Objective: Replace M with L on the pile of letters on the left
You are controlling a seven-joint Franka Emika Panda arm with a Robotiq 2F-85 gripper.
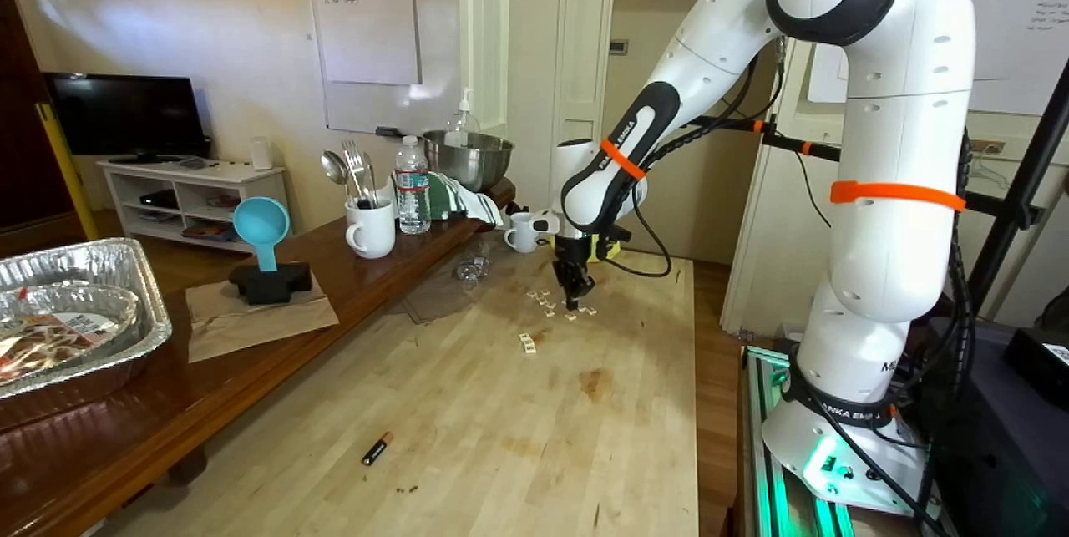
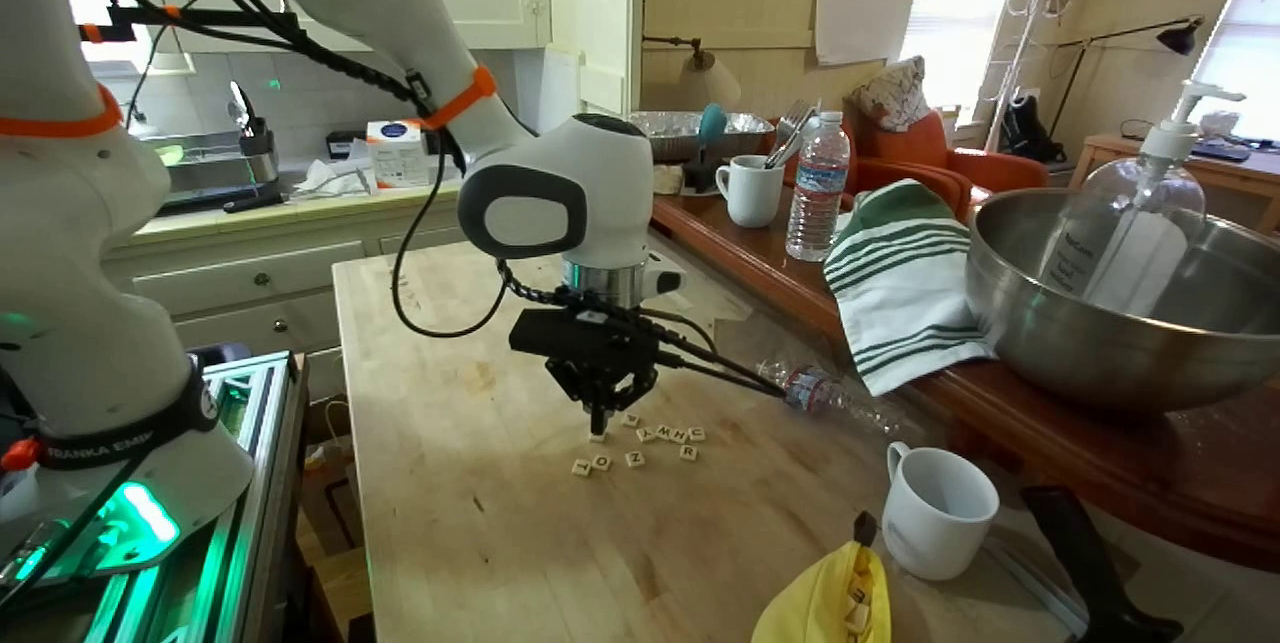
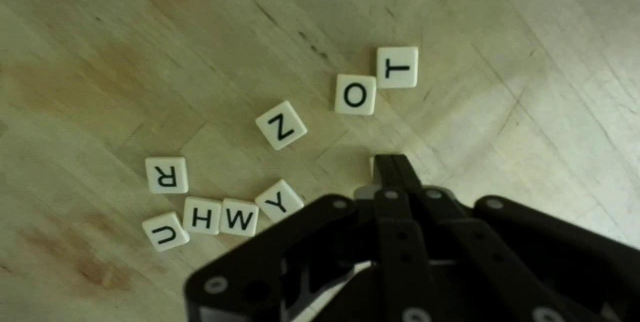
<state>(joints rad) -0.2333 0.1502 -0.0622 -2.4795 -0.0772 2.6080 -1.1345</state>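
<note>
The pile of letters (image 1: 543, 301) is loose white tiles lying flat on the wooden table; the tiles also show in an exterior view (image 2: 665, 434). A short group of tiles (image 1: 527, 343) lies apart. In the wrist view I read T (image 3: 397, 67), O (image 3: 355, 94), Z (image 3: 281, 125), R (image 3: 166, 175), Y (image 3: 279, 201), H (image 3: 202, 216), U (image 3: 165, 232) and one like W or M (image 3: 239, 217). No L is readable. My gripper (image 3: 391, 162) is shut, fingertips together, pointing down over a mostly hidden tile (image 3: 371, 168). It shows in both exterior views (image 1: 572, 303) (image 2: 597, 426); contact is unclear.
A battery (image 1: 377, 448) lies on the table. A crushed plastic bottle (image 2: 825, 397), white mug (image 2: 940, 513) and yellow pouch (image 2: 830, 598) are near the tiles. A raised wooden ledge (image 1: 367, 303) runs alongside, with a steel bowl (image 2: 1100, 343) and cutlery mug (image 2: 752, 191).
</note>
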